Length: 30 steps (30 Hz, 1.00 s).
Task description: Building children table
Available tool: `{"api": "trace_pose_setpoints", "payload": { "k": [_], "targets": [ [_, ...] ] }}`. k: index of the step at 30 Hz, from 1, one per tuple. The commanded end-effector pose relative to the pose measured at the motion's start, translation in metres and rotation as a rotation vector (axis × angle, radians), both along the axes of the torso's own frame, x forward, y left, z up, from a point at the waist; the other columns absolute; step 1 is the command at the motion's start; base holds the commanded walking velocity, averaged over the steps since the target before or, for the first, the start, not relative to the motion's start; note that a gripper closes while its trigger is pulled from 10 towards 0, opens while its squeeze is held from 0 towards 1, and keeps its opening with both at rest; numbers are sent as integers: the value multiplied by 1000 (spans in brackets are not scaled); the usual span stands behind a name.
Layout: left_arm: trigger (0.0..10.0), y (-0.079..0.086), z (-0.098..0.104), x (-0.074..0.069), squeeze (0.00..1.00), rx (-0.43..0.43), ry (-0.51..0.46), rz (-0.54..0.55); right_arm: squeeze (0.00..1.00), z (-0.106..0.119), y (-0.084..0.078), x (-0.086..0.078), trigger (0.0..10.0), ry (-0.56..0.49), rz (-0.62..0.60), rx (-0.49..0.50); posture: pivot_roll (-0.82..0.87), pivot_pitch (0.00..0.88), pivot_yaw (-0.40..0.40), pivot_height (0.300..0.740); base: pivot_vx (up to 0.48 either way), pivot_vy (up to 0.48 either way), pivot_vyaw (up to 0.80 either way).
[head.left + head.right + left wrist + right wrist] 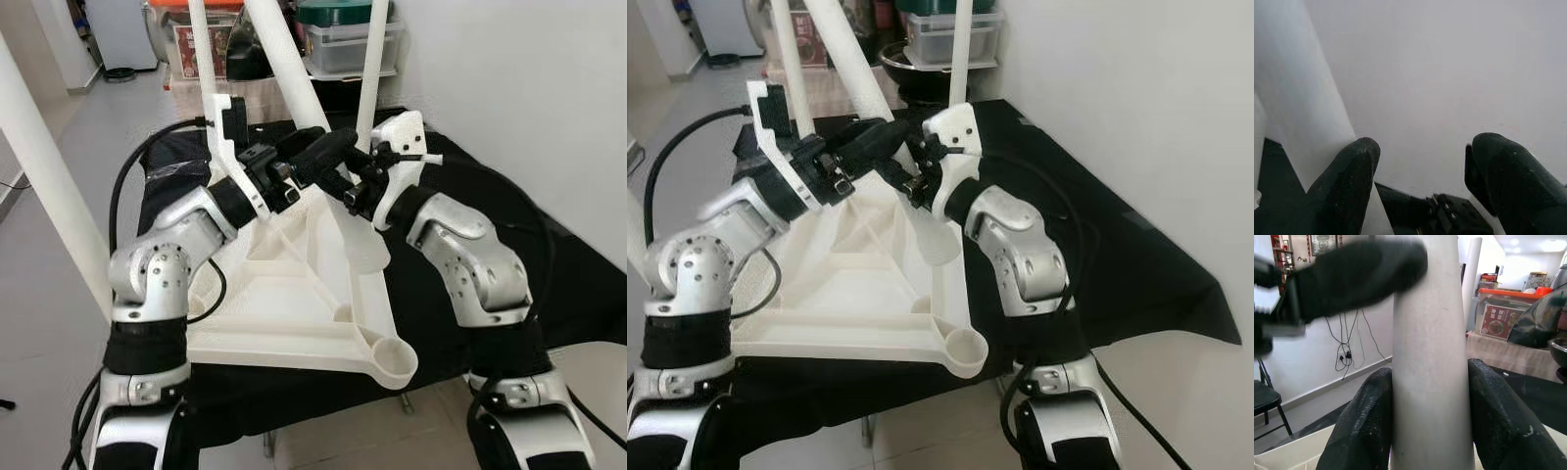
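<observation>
Black cloth point(549, 284) over table | white ribbed rectangular tabletop point(294, 304) upside down on it | smooth tapered white leg point(1432, 357) upright at centre | right gripper point(1430, 406) clamped on leg | left gripper point(1420, 161) fingers apart beside leg

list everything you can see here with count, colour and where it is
table top: 1, white, lying upside down on the black cloth, an empty leg socket at its near corner
table legs: 4 in view, white, two rising from the far part of the top, one held over it by the right gripper, one slanting past at the left edge
cloth: 1, black, spread under the table top
storage boxes: 2, one with a green lid and one with an orange lid, beyond the cloth
wall: white, on the right
left gripper: 1, black fingers, open, beside the middle leg
right gripper: 1, black fingers, shut on the middle leg
</observation>
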<state>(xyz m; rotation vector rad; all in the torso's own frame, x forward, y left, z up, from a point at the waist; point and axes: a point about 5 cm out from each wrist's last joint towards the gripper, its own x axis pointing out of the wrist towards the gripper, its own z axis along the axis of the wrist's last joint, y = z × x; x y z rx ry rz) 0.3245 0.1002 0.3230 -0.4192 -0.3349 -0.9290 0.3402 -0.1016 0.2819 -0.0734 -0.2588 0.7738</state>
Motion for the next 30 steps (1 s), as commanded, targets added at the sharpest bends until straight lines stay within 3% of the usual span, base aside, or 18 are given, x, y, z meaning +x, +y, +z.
{"api": "trace_pose_setpoints", "payload": {
  "k": [1,2,3,6,12,13,14,15,23,24,30],
  "targets": [
    [10000,14,-1,5,0,7,8,91,0,3,-1,1,10000,-38,-44,-1,-66,0,10,740,0,0,0],
    [10000,14,-1,5,0,7,8,91,0,3,-1,1,10000,-38,-44,-1,-66,0,10,740,0,0,0],
    [10000,14,-1,1,0,4,-1,76,0,1,-12,11,10000,-14,-150,17,-65,0,9,740,0,0,0],
    [10000,14,-3,-4,0,7,-10,66,0,2,-24,19,10000,5,-244,70,-64,0,8,740,0,0,0],
    [10000,30,-9,-2,0,23,0,143,0,10,-34,20,10000,-3,-259,149,-65,0,5,740,0,0,0],
    [10000,34,-8,0,424,3,4,153,0,10,-31,17,10000,-11,-228,149,-64,0,5,740,0,0,0],
    [10000,36,-7,0,424,-12,7,157,0,10,-29,15,10000,-16,-208,149,-64,0,5,740,0,0,0],
    [10000,38,-5,2,1000,-25,9,162,0,10,-23,11,10000,-32,-161,136,-62,0,4,740,0,0,0],
    [10000,37,2,4,1000,-57,-2,142,0,6,3,-7,10000,-89,4,70,-67,0,7,740,0,0,0],
    [10000,36,3,4,0,-58,-4,134,0,5,7,-10,10000,-94,26,57,-69,0,7,740,0,0,0],
    [10000,33,7,4,0,-71,-2,106,0,5,17,-19,10000,-115,98,34,-70,0,9,740,0,0,0]
  ]
}}
